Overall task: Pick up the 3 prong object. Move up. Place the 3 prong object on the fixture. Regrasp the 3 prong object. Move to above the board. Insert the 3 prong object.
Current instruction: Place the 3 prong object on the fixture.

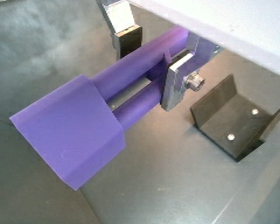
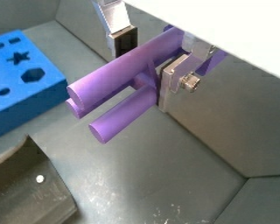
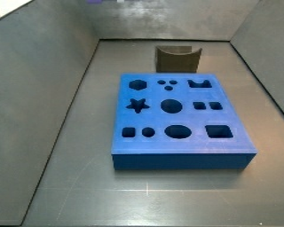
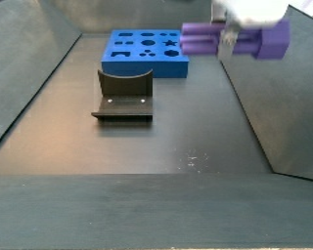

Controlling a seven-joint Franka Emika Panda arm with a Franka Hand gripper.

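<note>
My hand (image 1: 154, 61) is clamped on the 3 prong object (image 1: 90, 118), my two silver fingers (image 1: 178, 80) pressing their dark pads against opposite sides of its shaft, so the purple piece lies crosswise between them. In both wrist views it juts out from my grip: its solid block end shows in one (image 1: 70, 131), and its rounded prongs (image 2: 113, 92) show in the other, pointing away from my fingers. I hold it up in the air, clear of the dark floor (image 4: 146, 137); in a side view my hand (image 4: 227, 39) and the purple piece (image 4: 257, 41) look blurred, high against the grey wall. The fixture (image 1: 234, 115) stands on the floor below me and off to one side of my grip, its dark bracket with two pale screw heads empty; a side view shows it (image 4: 124, 90) between the near floor and the board (image 4: 149, 51). The board lies flat beyond the fixture, well apart from my hand, its star, hexagon and round holes (image 3: 170, 106) all unfilled. Only a corner of it (image 2: 20, 74) shows in a wrist view, past the prong tips.
</note>
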